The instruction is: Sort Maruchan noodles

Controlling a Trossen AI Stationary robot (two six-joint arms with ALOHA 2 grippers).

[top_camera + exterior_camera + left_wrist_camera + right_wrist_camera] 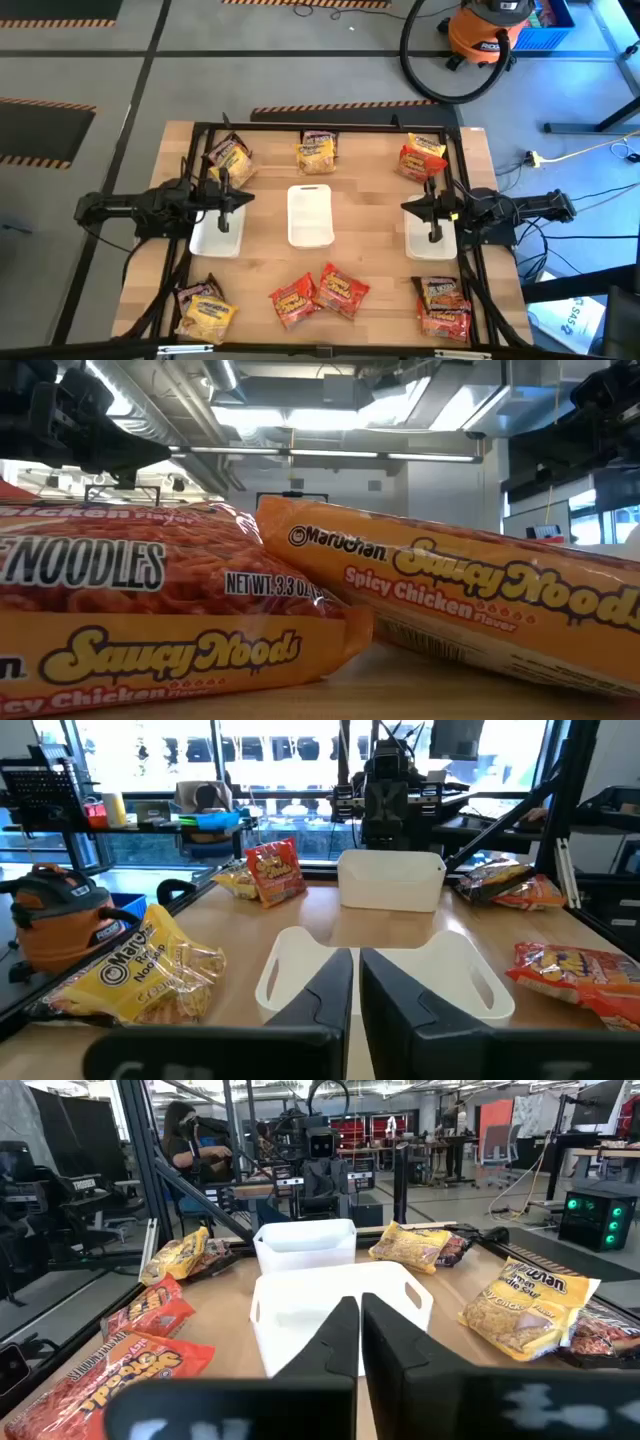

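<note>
Above the outer white plastic trays (217, 238) hover both narrowly closed, empty end effectors, left (224, 197) and right (432, 209); each should open before descending squarely onto one crinkly Maruchan noodle packet (229, 157).

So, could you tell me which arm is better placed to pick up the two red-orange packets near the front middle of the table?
Neither clearly. The red-orange packets lie roughly midway between both arms. The left gripper hovers over the left tray, the right gripper over the right tray. Both are shut.

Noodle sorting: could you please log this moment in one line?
left end effector: shut over left tray | right end effector: shut over right tray | noodle packets: unsorted
</note>
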